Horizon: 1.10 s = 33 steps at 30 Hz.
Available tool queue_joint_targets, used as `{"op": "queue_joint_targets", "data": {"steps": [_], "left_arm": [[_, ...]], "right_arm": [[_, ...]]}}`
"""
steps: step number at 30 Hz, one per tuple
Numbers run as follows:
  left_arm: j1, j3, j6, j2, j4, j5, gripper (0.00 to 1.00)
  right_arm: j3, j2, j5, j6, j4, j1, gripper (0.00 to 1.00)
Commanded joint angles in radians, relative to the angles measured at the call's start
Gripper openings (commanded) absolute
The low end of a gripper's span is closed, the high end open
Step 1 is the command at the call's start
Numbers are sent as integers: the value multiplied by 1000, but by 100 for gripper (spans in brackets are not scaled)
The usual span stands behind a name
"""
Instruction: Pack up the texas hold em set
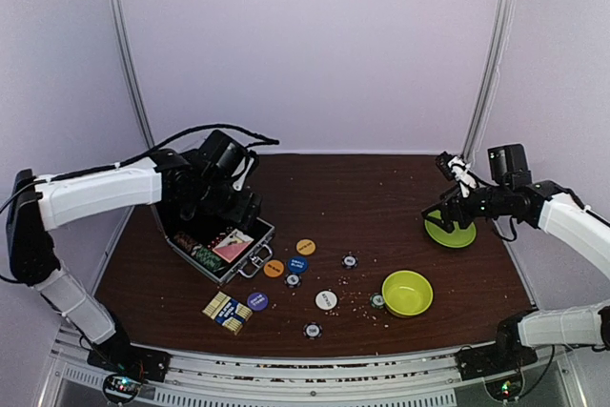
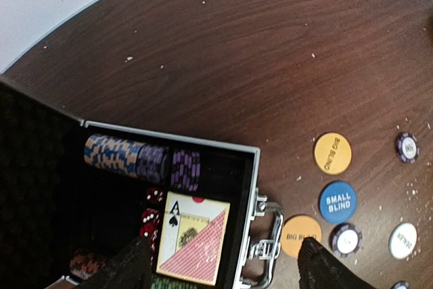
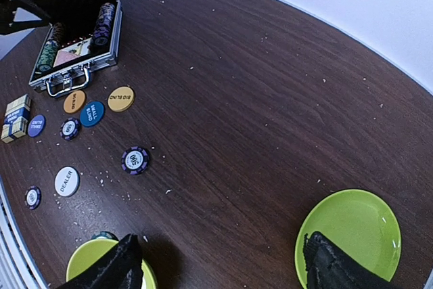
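The case (image 1: pixel 221 247) lies open at the left middle of the table (image 1: pixel 381 188), with its lid raised toward the far left and its handle (image 1: pixel 255 264) facing the table's centre. In the left wrist view I read a row of chips (image 2: pixel 142 158) lying on edge along the far wall of the case. Red dice (image 2: pixel 152 211) sit below the row, and a deck (image 2: pixel 193 238) lies face up, showing the ace of spades.

On the table just past the handle lie an orange BIG BLIND button (image 2: pixel 333 153), a blue SMALL BLIND button (image 2: pixel 337 202) and a second orange button (image 2: pixel 298 233). A white DEALER button (image 2: pixel 403 240) lies further right. Loose chips (image 1: pixel 350 260) are scattered among them. A second deck (image 1: pixel 227 311) lies near the front edge, with a purple button (image 1: pixel 257 301) touching or just beside it.

The left arm reaches in from the left edge, its forearm level and its wrist bent down over the case. The left gripper (image 2: pixel 222 248) is spread wide and grasps nothing. One finger is over the case interior and the other is over the table beside the handle.

The right arm is folded back at the right edge, its wrist tilted toward the centre. The right gripper (image 3: pixel 221 238) is spread wide and grasps nothing. It is above bare table between the plate (image 3: pixel 348 235) and the bowl (image 3: pixel 84 262), well apart from the case.
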Motion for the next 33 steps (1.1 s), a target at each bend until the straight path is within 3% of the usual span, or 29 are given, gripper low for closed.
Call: {"op": "queue_joint_targets", "data": {"steps": [1, 10, 22, 25, 29, 33], "left_arm": [[34, 116, -109, 153, 81, 40, 75], [48, 259, -194, 372, 78, 89, 71], [48, 277, -179, 470, 82, 166, 69], [26, 273, -115, 439, 75, 187, 66], [-30, 263, -78, 328, -67, 114, 66], [-87, 124, -136, 184, -130, 97, 66]], "right_arm": [[-15, 7, -35, -48, 12, 4, 82], [-60, -24, -27, -59, 34, 5, 82], [-32, 38, -35, -85, 6, 4, 81], [-34, 39, -37, -87, 2, 4, 81], [-34, 37, -36, -87, 5, 4, 82], [-25, 51, -42, -93, -4, 4, 82]]}}
